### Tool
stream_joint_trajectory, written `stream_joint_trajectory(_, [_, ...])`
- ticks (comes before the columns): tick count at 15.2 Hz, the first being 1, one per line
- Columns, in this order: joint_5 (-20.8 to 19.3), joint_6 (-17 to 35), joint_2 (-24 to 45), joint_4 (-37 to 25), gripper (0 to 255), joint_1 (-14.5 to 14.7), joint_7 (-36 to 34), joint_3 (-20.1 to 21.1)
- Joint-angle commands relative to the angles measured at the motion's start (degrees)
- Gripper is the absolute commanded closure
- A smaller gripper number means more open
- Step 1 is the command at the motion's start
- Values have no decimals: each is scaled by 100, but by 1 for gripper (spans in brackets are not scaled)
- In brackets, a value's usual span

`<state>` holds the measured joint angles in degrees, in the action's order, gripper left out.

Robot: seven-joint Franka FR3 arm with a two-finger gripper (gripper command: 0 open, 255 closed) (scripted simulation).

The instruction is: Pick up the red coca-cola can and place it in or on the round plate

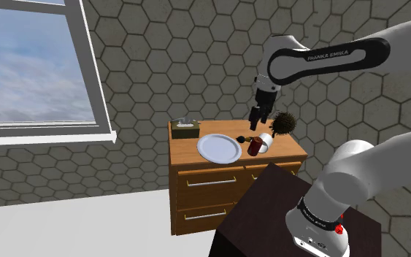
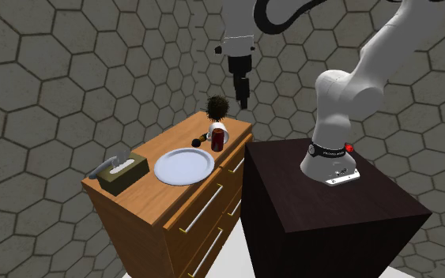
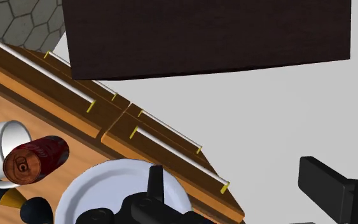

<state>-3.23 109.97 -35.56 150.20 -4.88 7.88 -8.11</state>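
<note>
Red can (image 1: 255, 147) sits beside plate (image 1: 219, 148) — near dresser's (image 1: 196, 179) front edge.

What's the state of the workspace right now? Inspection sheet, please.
Surface: wooden dresser top, level, crowded towards the arm.
Job's things: red can beside the mug, off the plate; plate bare.
Clutter: white mug, spiky dark ball, tissue box.
Grippers: gripper open, in the air off to the side of the can, holding nothing.
Cables: nothing seen.
Surroundings: hexagon-tiled wall, window, dark stand.
</note>
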Motion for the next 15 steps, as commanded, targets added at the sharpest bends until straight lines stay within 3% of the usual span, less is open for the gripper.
stream_joint_trajectory(1, [-126, 385, 264, 73, 0, -107, 192, -188])
stream_joint_trajectory(9, [-377, 1863, 1606, 39, 0, -412, 961, -932])
stream_joint_trajectory(15, [-82, 2868, 2880, -331, 0, -504, 1739, -1452])
